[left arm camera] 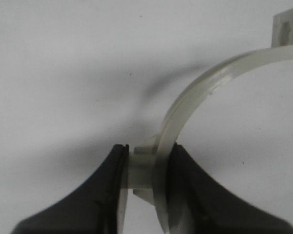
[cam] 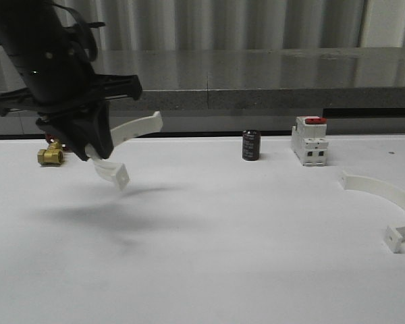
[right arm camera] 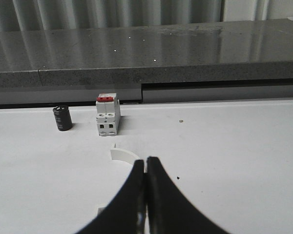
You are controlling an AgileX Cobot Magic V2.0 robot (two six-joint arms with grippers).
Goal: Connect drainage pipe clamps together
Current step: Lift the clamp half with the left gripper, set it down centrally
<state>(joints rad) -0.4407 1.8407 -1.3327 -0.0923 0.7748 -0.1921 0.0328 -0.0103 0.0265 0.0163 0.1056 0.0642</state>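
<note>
Hanging clear of the white bench (cam: pixel 209 270), one white plastic semicircular clamp half (cam: pixel 125 138) is clenched in the left pincer (cam: pixel 88 145); the left wrist view shows the dark fingers (left arm camera: pixel 195 195) pinching the band around its middle, with the arc curving away to a flat end tab. Its mate, the second white plastic half-ring (cam: pixel 391 202), lies flat on the bench, well apart to the right. The right pincer (right arm camera: pixel 145 195) hovers well above the bench with its jaws pressed together, holding nothing. So one half is picked up; the other remains to be grasped, and bringing the tabs together is not yet done. Behind stand a small black cylinder (cam: pixel 251 145), a white breaker with red switch (cam: pixel 309 140) and a brass fitting (cam: pixel 50 156).
</note>
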